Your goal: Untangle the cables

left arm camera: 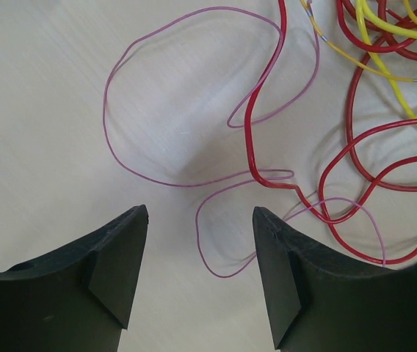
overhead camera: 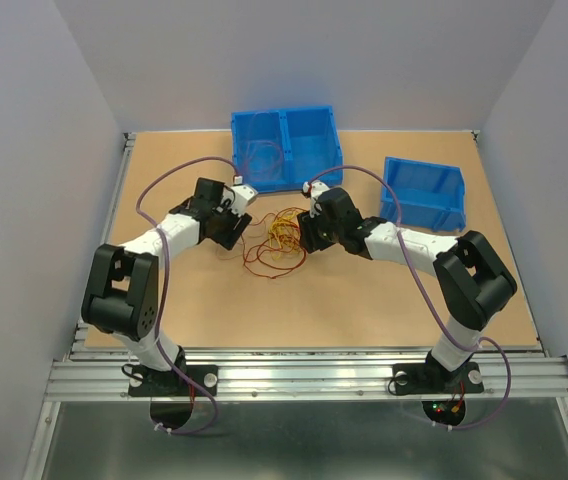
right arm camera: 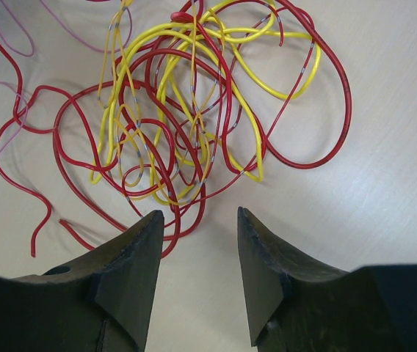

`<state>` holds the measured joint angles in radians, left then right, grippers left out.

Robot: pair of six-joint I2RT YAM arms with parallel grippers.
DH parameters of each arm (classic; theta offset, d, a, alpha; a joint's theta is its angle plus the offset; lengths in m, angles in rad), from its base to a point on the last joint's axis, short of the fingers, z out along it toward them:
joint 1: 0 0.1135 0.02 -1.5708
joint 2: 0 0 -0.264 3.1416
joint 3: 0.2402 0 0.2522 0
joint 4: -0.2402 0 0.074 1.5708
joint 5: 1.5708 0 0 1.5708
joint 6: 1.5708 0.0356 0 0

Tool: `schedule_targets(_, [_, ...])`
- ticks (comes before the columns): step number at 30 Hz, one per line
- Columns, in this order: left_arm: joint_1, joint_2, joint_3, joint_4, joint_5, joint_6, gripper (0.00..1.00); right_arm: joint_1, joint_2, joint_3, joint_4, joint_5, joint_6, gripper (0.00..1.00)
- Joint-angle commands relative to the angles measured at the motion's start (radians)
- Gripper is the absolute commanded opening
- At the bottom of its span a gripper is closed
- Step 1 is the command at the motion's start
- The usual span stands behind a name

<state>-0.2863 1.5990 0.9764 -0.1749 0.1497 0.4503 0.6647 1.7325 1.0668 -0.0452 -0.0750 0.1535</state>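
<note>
A heap of red and yellow cables and thin pink wire (overhead camera: 279,240) is seen mid-table on the tan board (overhead camera: 364,300), flanked by two spread, empty grippers
The knot is likely pulled tighter if several strands are pinched at once by the left gripper (left arm camera: 201,214), over a slack pink loop, or the right gripper (right arm camera: 197,216), at the heap's red edge. No single heading is shown; the long axis is judged diagonal, near-left to far-right, short of the divided blue plastic bin (overhead camera: 309,145)

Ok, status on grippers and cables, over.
Left gripper open, empty, above a thin pink wire. Right gripper open, empty, at edge of cables, knotted mid-table. Blue bins behind, not obstructing.
</note>
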Motion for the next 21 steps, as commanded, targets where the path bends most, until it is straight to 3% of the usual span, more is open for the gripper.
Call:
schedule_targets(1, [-0.001, 0.048, 0.024, 0.000, 0.005, 0.037, 0.71, 0.007, -0.030, 0.041, 0.025, 0.007, -0.002, 0.50])
schedule_targets(9, [0.055, 0.200, 0.123, -0.002, -0.033, -0.024, 0.70, 0.007, -0.036, 0.038, 0.025, 0.003, -0.002, 0.50])
schedule_targets(21, [0.133, 0.248, 0.189, -0.049, 0.129, -0.021, 0.68, 0.007, -0.044, 0.032, 0.025, 0.001, -0.005, 0.50])
